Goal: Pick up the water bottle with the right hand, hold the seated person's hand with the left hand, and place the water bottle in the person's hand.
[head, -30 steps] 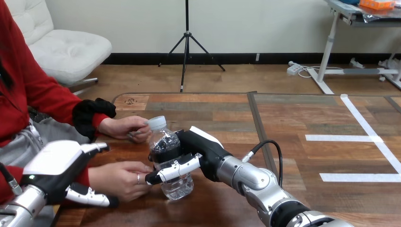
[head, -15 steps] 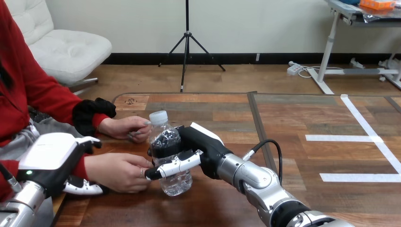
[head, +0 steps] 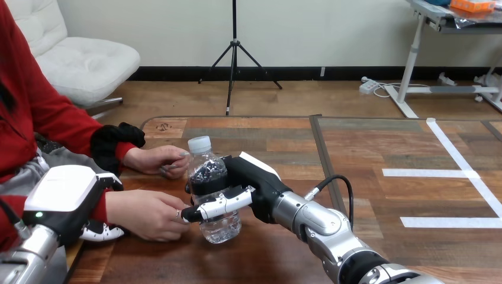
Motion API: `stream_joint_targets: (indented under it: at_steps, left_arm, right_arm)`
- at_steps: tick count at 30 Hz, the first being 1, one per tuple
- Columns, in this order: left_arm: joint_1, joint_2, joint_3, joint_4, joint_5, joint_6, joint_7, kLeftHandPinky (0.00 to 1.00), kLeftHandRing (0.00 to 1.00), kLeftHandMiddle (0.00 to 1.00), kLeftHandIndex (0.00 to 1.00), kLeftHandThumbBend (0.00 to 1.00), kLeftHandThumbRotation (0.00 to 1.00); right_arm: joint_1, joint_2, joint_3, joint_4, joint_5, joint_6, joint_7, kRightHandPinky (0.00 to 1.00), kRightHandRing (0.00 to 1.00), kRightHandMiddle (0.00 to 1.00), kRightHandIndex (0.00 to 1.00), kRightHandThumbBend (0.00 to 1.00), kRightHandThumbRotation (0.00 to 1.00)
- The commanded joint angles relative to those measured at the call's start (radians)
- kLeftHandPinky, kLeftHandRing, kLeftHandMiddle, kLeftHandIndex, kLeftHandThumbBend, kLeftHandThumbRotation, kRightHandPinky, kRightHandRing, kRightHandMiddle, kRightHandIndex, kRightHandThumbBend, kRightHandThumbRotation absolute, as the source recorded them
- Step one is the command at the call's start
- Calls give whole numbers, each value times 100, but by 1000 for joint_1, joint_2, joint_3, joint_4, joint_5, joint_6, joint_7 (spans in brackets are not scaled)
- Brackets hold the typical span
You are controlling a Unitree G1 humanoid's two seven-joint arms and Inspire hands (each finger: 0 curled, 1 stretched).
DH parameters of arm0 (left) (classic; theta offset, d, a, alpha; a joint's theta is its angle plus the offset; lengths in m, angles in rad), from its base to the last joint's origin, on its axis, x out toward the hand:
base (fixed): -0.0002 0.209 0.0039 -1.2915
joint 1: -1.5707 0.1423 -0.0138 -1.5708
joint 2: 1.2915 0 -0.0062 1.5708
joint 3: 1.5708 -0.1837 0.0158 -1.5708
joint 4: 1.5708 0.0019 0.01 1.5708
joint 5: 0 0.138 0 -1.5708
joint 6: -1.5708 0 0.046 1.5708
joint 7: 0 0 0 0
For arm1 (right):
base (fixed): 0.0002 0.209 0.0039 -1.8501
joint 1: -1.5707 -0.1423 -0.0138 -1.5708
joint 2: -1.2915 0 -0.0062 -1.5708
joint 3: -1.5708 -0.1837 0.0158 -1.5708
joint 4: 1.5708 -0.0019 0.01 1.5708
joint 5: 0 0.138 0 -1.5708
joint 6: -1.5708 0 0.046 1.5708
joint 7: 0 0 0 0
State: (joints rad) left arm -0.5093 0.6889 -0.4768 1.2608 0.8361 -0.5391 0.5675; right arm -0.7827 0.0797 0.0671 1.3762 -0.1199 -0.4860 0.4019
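Two robot hands engaged: right hand (head: pixel 254 183), fingers curled round the upright water bottle (head: pixel 207 171), holds it just right of the person's nearer hand (head: pixel 145 213), lying back-up, whose wrist (head: pixel 113 208) the left hand (head: pixel 62 198) clasps

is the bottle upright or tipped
Upright, near enough: the bottle has its white cap on top and its base lowest, with the right hand curled round its middle.
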Motion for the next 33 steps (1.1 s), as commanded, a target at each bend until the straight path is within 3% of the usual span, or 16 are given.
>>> stream_joint_targets:
  at_steps: [1, 11, 25, 33]
  left_arm:
    - [-25, -13, -37, 26, 18, 51, -45, 60, 63, 69, 72, 94, 37]
    - [-34, -18, -40, 28, -2, 63, -70, 60, 62, 68, 73, 95, 35]
    - [-36, -35, -14, 34, -48, 47, -88, 46, 46, 50, 57, 75, 22]
    - [-29, -35, -14, 36, -66, 8, -41, 43, 42, 47, 52, 71, 16]
  right_arm:
    - [-81, 47, -34, -69, 30, -47, 5, 27, 34, 43, 44, 91, 0]
    - [-83, 42, -37, -69, 31, -67, 10, 26, 33, 42, 43, 91, 0]
    - [-90, 38, -45, -72, 35, -51, 17, 26, 33, 42, 44, 91, 0]
    - [-93, 38, -49, -73, 37, -53, 15, 27, 33, 42, 44, 91, 0]
